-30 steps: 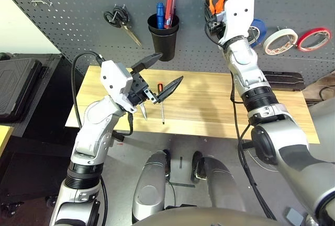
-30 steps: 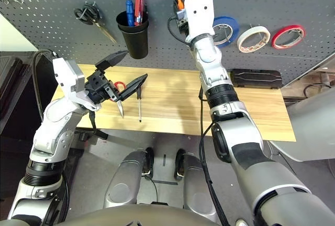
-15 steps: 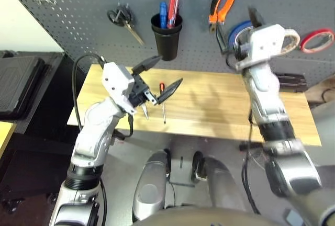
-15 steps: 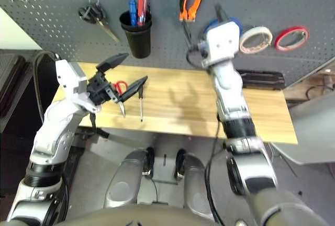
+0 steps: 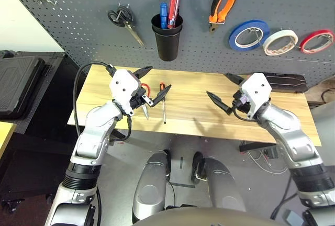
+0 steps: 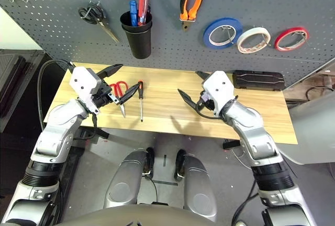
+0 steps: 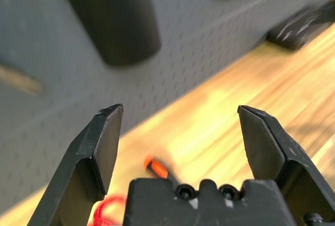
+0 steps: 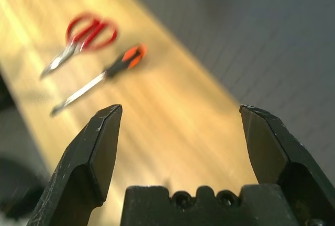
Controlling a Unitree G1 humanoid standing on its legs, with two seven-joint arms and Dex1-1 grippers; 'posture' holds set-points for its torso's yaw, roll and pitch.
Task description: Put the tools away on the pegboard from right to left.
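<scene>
On the pegboard (image 5: 73, 6) hang the orange-and-black pliers (image 5: 224, 3) and, further right, the cream-white tape ring (image 5: 280, 42). The red-handled scissors (image 6: 119, 91) and the slim screwdriver (image 6: 140, 103) lie side by side on the left part of the wooden table (image 5: 199, 116). My left gripper (image 5: 157, 79) hovers open well above them, holding nothing. My right gripper (image 5: 217, 85) is open and empty over the table's middle right, pointing toward the two tools. The right wrist view shows the scissors (image 8: 86, 35) and the screwdriver (image 8: 104, 77) ahead of that gripper (image 8: 180, 111).
Black-handled scissors (image 5: 124, 19) hang at the board's left, beside a black cup (image 5: 167, 37) with blue and red tools in it. Blue (image 5: 249, 34) and red (image 5: 315, 40) tape rings flank the cream one. A black case (image 5: 282, 81) lies at the table's back right.
My right arm has come down from the pegboard to the table, leaving the pliers hanging on their hook. The left gripper has dropped slightly toward the scissors and screwdriver.
</scene>
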